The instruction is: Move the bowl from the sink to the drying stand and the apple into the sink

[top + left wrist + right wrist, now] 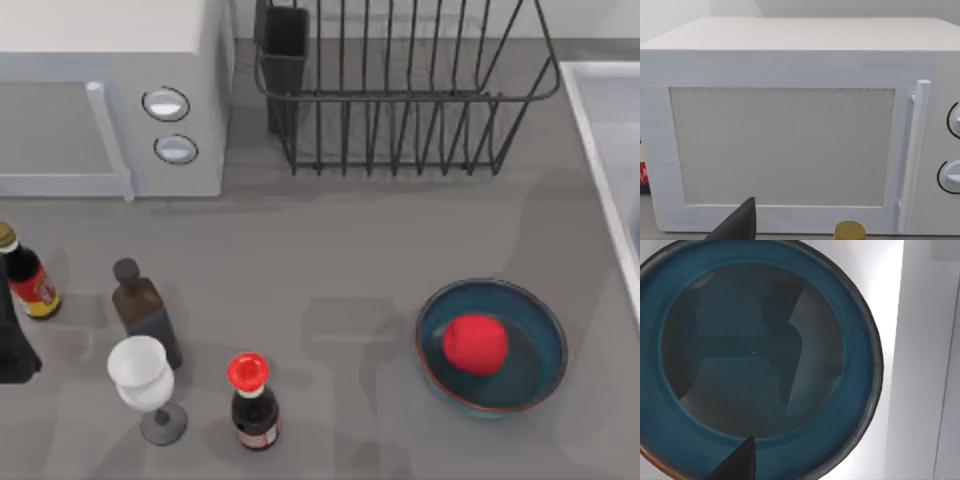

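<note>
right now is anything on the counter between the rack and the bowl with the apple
No. In the top view the counter between rack and bowl is bare.

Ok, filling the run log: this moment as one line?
right end effector: over empty bowl in sink | apple: in second bowl on counter | drying stand: no bowl | left arm: parked, facing microwave

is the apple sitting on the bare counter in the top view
No, the apple lies inside a teal-blue bowl that stands on the counter near the sink.
</note>
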{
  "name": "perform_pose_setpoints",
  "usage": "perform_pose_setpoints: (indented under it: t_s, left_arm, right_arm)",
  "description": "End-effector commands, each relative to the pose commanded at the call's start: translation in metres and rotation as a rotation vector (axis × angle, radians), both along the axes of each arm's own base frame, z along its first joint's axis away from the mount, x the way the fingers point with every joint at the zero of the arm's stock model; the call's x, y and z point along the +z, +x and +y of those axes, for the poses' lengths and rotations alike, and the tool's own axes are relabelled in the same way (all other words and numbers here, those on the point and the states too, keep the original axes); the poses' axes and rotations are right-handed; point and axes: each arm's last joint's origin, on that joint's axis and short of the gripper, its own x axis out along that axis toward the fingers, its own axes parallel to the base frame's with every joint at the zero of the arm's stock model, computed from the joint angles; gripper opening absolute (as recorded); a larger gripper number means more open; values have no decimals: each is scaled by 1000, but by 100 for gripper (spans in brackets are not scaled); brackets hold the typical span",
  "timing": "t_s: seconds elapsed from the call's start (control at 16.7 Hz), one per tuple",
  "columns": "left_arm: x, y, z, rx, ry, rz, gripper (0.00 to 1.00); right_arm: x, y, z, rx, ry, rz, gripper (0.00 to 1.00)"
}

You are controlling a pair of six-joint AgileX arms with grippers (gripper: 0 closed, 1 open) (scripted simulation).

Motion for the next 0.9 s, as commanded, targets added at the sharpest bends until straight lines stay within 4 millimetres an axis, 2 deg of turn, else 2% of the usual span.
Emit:
perform_pose_setpoints:
  t_s: [0.24,0.6,0.72,0.9]
  left_arm:
    - [0,0,0,0,0,0,100]
    - [0,0,0,0,0,0,100]
    - [0,0,0,0,0,0,100]
    - [0,0,0,0,0,0,100]
  right_arm:
    - [-5,-1,-10,-14,22,34,100]
    - [-6,0,-7,-11,21,35,100]
    - [-21,2,-9,-15,24,38,100]
    - [-63,9,-10,-14,19,27,100]
